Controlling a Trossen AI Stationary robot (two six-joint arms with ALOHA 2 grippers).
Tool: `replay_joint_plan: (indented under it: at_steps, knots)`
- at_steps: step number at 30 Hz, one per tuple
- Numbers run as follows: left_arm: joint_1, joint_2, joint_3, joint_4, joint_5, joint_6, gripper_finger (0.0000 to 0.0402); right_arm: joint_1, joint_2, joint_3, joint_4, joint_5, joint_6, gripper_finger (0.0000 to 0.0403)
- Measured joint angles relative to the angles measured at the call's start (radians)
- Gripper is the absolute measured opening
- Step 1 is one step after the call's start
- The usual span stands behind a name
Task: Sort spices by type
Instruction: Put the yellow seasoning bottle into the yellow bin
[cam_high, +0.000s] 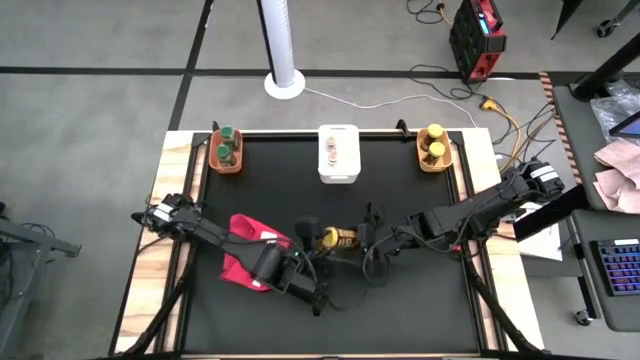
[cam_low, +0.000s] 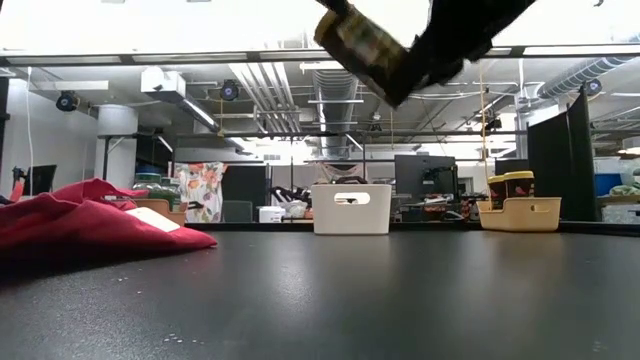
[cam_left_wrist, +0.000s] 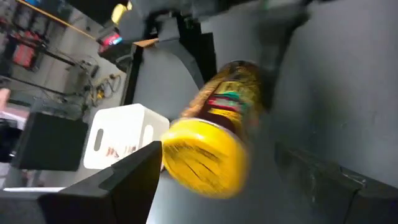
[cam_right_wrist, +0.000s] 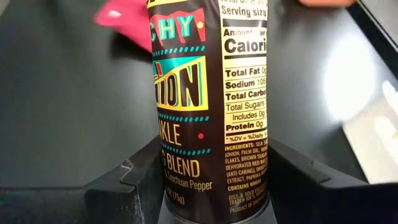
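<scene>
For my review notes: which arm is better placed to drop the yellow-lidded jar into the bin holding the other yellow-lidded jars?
Right. The right gripper holds the jar mid-table, and the yellow bin sits on its side. The left gripper only hovers beside it.

yellow-lidded jar (cam_high: 338, 238) between both pincers

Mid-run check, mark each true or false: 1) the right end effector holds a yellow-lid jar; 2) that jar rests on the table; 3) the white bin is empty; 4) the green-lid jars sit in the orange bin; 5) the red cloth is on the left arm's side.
1) True: the right end effector grips the yellow-lid jar.
2) False: it is lifted off the table.
3) False: the white bin holds a jar.
4) True: green-lid jars, orange bin.
5) True: red cloth.
</scene>
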Motion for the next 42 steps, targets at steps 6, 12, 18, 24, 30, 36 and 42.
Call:
replay_joint_plan:
  at_steps: [6,12,18,24,30,36,42]
  knots:
    - [-0.111,-0.004,0.0,-0.061,-0.238,-0.084,0.029,0.014,-0.022,-0.084,0.011,0.116,0.115,0.021]
    - [-0.219,-0.005,0.0,-0.059,-0.29,-0.222,0.029,0.038,-0.023,-0.206,0.417,0.169,0.127,0.021]
    - [-0.336,-0.003,-0.014,-0.061,-0.422,-0.335,0.029,0.048,0.064,-0.311,1.026,0.181,-0.057,0.021]
    - [-0.44,-0.002,-0.076,-0.056,-0.555,-0.538,0.029,0.046,0.219,-0.29,1.513,0.242,-0.198,0.021]
    - [-0.474,-0.001,-0.216,0.05,-0.622,-0.645,0.029,0.047,0.39,-0.122,1.698,0.305,-0.35,0.021]
    - [-0.516,-0.001,-0.294,0.058,-0.697,-0.73,0.029,0.054,0.468,0.061,1.564,0.391,-0.419,0.021]
    - [-0.572,-0.001,-0.296,0.058,-0.749,-0.743,0.029,0.054,0.441,0.163,1.263,0.359,-0.345,0.021]
